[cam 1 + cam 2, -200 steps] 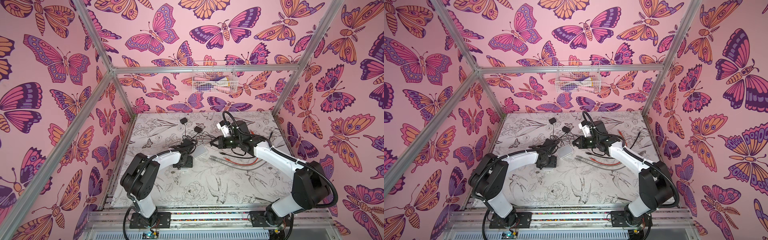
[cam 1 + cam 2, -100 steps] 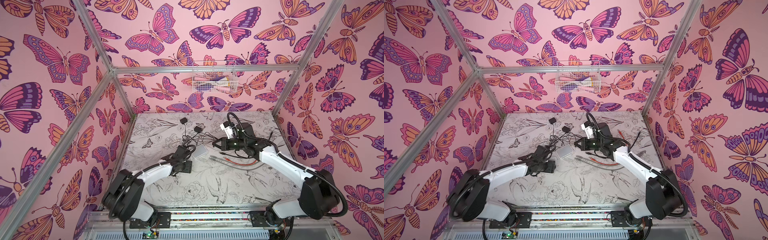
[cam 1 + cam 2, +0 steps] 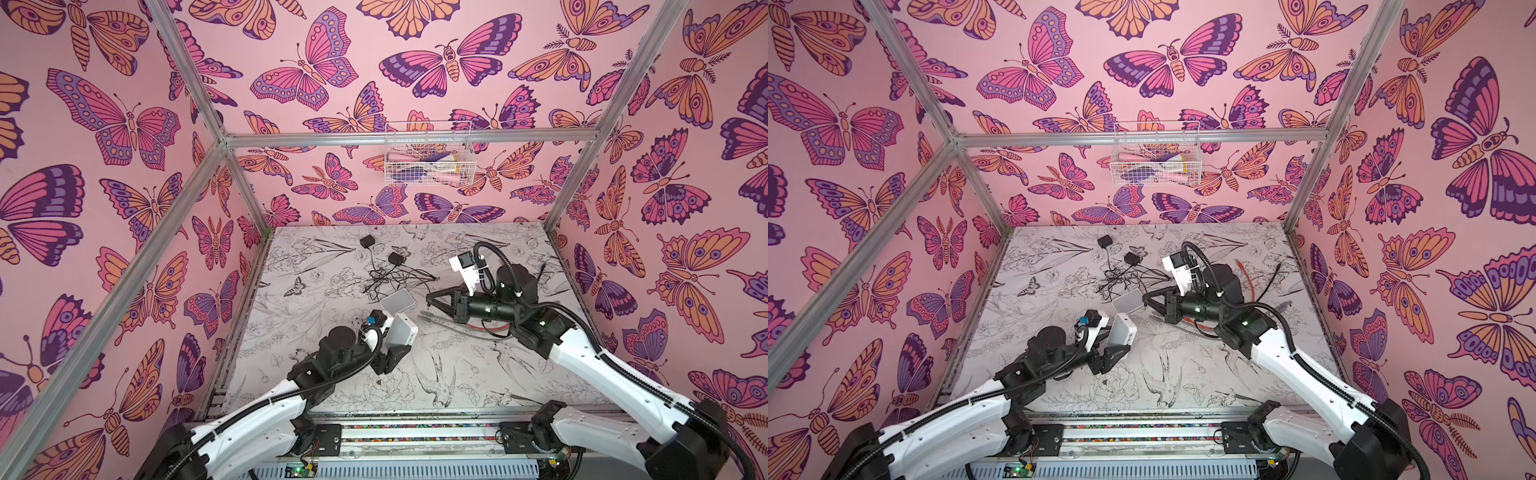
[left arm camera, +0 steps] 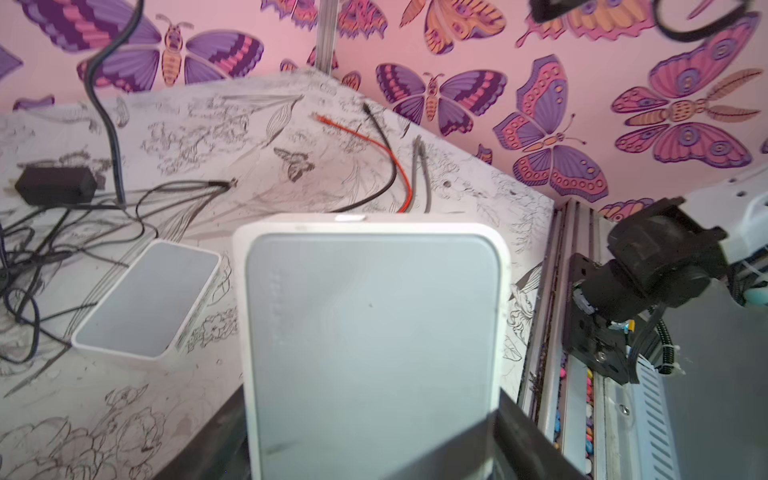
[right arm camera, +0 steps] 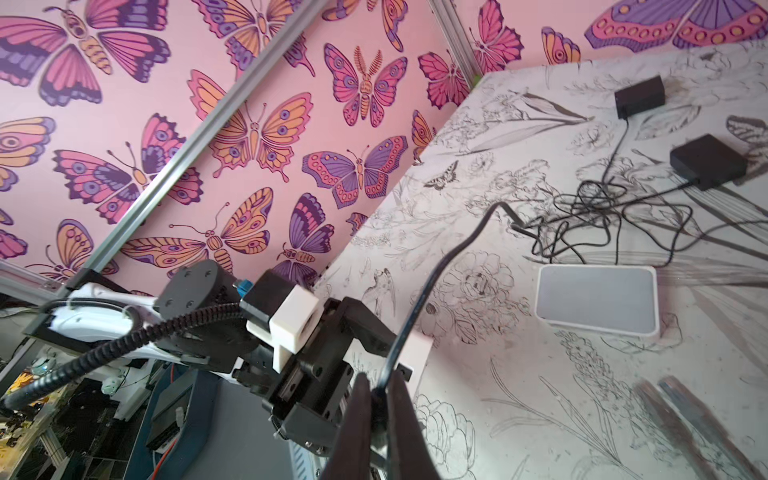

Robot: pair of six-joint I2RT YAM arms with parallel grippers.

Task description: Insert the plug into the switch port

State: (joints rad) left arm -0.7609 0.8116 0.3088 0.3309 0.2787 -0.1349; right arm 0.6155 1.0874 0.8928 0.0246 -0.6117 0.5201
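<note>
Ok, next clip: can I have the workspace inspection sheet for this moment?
Surface: printed table, birds and flowers.
Job's things: held switch upright; second switch lying flat.
Clutter: black adapter, second adapter, leads tangled.
Grippers: left gripper shut on held switch; right gripper shut on black cable.
Cables: red cable, grey cable loose on table.
Surroundings: butterfly walls; wire basket on back wall.

Centre blocked: switch (image 3: 402, 336), cord tangle (image 3: 388, 277); front table (image 3: 490, 374) open.
</note>
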